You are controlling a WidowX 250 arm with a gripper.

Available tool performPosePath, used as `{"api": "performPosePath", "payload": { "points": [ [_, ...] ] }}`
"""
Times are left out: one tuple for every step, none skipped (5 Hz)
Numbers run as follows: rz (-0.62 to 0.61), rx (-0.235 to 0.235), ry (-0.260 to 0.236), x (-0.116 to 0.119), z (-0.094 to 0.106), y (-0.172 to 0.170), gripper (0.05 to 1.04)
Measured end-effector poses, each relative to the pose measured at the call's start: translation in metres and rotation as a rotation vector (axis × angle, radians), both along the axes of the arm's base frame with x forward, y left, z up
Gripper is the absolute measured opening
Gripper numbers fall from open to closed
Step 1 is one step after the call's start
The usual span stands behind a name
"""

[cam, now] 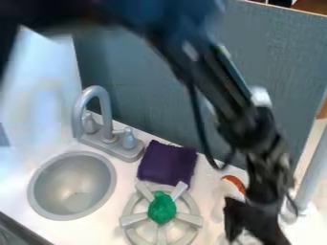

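Blurred and dark, the robot's black gripper (256, 226) hung at the lower right of a toy kitchen counter (131, 225), its lower end running to the bottom edge of the view; whether it was open, closed or gripping anything could not be told. The arm (211, 79) slanted down from the top, covering part of a gray-blue panel (147, 81). Just left of the gripper, an orange-and-whitish object (235, 183) sat partly hidden, its shape hard to make out. A dark cable (199, 122) looped near a purple cloth (167, 162). Below the cloth, a green item (162, 208) rested on a gray burner (132, 219), cut off at the bottom. At left stood a faucet (78, 112) with 2 knobs beside a round sink (39, 187).
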State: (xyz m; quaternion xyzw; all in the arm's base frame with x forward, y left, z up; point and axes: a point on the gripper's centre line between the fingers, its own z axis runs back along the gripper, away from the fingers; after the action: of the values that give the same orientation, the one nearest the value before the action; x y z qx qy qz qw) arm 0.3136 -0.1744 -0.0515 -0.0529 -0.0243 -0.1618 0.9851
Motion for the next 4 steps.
{"api": "performPosePath", "payload": {
  "points": [
    [0.030, -0.105, -0.076, -0.002, 0.044, 0.026, 1.004],
    [0.087, -0.147, -0.123, -0.003, 0.076, 0.056, 1.004],
    [0.147, -0.022, -0.152, 0.015, 0.076, 0.076, 1.003],
    [0.138, 0.105, -0.104, 0.048, 0.042, 0.084, 1.003]
  ]
}}
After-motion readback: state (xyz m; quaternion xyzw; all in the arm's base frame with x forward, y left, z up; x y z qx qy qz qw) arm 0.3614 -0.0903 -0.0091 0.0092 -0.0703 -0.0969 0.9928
